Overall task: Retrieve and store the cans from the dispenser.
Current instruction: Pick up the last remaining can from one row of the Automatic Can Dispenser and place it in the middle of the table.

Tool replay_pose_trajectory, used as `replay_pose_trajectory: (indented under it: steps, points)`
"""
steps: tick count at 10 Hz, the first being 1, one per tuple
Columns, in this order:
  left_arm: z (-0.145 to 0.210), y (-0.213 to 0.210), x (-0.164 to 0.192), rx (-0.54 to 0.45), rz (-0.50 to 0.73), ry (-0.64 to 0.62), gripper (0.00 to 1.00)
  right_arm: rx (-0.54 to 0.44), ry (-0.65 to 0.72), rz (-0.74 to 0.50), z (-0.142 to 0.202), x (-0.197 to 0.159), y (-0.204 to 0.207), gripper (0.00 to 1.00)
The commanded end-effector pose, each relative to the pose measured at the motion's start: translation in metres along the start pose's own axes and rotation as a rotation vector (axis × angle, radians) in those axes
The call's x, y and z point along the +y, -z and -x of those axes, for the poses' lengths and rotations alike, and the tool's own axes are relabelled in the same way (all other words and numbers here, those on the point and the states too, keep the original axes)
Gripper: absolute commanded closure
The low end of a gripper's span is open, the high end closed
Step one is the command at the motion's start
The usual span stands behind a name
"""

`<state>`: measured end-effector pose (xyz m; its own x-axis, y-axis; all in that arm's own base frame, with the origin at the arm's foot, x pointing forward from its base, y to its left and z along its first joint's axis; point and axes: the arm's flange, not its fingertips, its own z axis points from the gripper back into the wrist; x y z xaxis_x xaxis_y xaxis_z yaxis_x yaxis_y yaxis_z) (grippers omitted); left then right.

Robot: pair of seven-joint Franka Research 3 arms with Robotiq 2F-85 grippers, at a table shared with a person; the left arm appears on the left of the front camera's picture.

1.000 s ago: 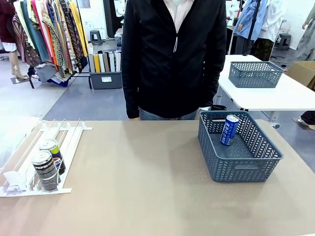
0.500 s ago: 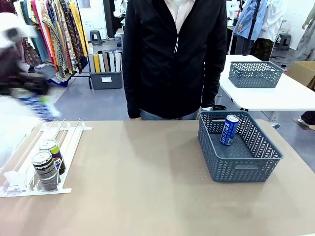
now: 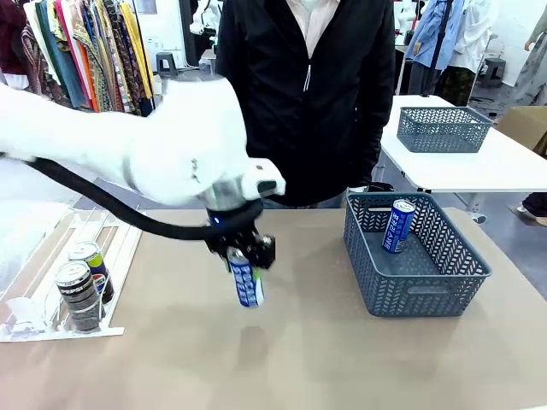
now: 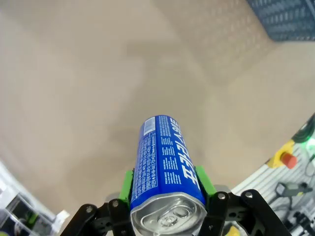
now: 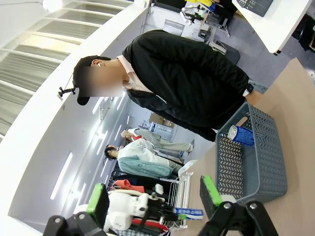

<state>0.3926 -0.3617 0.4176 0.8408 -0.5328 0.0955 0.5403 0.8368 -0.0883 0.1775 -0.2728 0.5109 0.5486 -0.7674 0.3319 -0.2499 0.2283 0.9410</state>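
A blue can [image 3: 246,284] with white lettering and a silver top hung nearly upright above bare table, clamped near its top between the green pads of the left gripper [image 3: 243,263]. A second earlier no arm was over the table; the left arm had since swung in carrying the can, so it was likely mid-transfer. The grey basket [image 3: 419,295], already holding another blue can [image 3: 398,225], lay well to the gripper's right. The dispenser [image 3: 128,248] lay to its left, with a dark patterned can [image 3: 79,297] and a Pepsi can [image 3: 92,266] remaining. The right gripper [image 5: 155,199] stood spread wide, holding nothing.
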Motion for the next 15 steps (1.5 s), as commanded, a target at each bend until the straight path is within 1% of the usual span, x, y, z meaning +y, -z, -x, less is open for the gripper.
replay_pose_trajectory:
  steps: [1,2,5,7,8,9,10,11,13,15]
  points:
    - [-0.015,0.007,0.0,0.061,-0.019,0.047,1.0,-0.016,-0.025,-0.027,-0.003,0.001,0.003,0.0]
    - [-0.014,0.018,-0.002,0.07,-0.041,0.053,1.0,-0.016,-0.025,-0.027,-0.003,0.001,0.003,0.0]
    - [-0.016,0.018,0.005,0.056,-0.056,0.03,1.0,-0.016,-0.025,-0.027,-0.003,0.001,0.003,0.0]
    - [-0.014,0.025,0.004,0.084,-0.057,0.039,1.0,-0.016,-0.025,-0.027,-0.003,0.001,0.003,0.0]
    - [-0.013,0.026,0.002,0.088,-0.06,0.047,0.96,-0.016,-0.025,-0.027,-0.003,0.001,0.003,0.0]
    - [-0.014,0.027,0.002,0.088,-0.067,0.048,0.54,-0.016,-0.025,-0.027,-0.003,0.001,0.003,0.0]
    - [-0.012,0.026,0.002,0.08,-0.076,0.054,0.0,-0.016,-0.025,-0.027,-0.003,0.001,0.003,0.0]
    - [-0.012,0.025,0.003,0.069,-0.088,0.052,0.0,-0.016,-0.025,-0.027,-0.003,0.001,0.003,0.0]
    - [-0.009,0.018,0.006,0.049,-0.066,0.041,0.0,-0.016,-0.025,-0.027,-0.003,0.001,0.003,0.0]
    - [0.006,-0.024,0.012,-0.03,-0.051,0.01,0.0,-0.016,-0.025,-0.027,-0.003,0.001,0.003,0.0]
